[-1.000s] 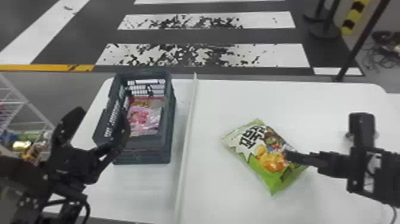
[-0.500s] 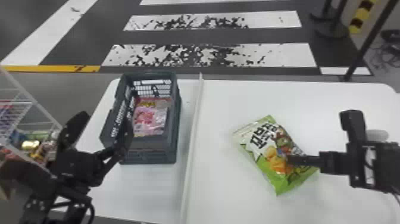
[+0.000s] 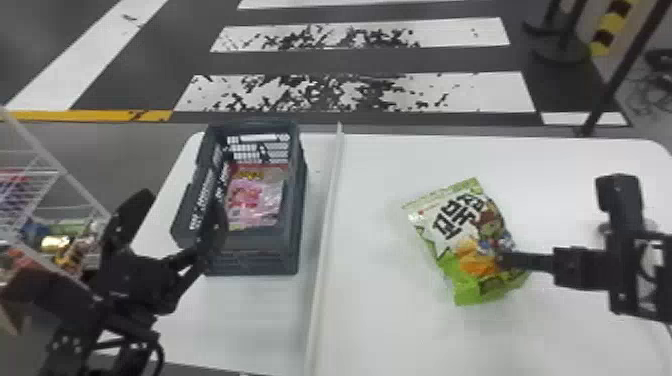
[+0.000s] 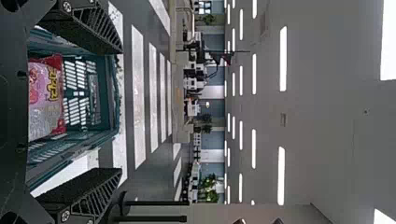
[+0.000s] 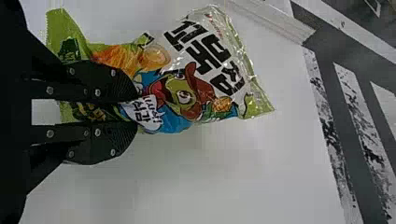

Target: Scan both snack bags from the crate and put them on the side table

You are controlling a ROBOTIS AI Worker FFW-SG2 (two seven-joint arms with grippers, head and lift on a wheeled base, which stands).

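With the robot facing twelve, the green snack bag (image 3: 450, 215) is over the white table (image 3: 380, 320) at about one o'clock. The right claw (image 3: 502, 260) has it pinched between its two fingers, at the bag's lower part, the printed front uppermost. Whether the bag touches the tabletop I cannot tell.

The pink snack bag (image 3: 257, 195) lies inside the dark crate (image 3: 250, 242), which stands at eleven o'clock on the same table. The left claw (image 3: 181, 205) is beside the crate's near left corner, its fingers spread wide, one in front of the crate's side (contact there I cannot confirm).

A raised pale strip (image 3: 325, 240) runs along twelve o'clock, between crate and green bag. A white wire rack (image 3: 57, 172) holding assorted packets stands at ten o'clock, beside the table.
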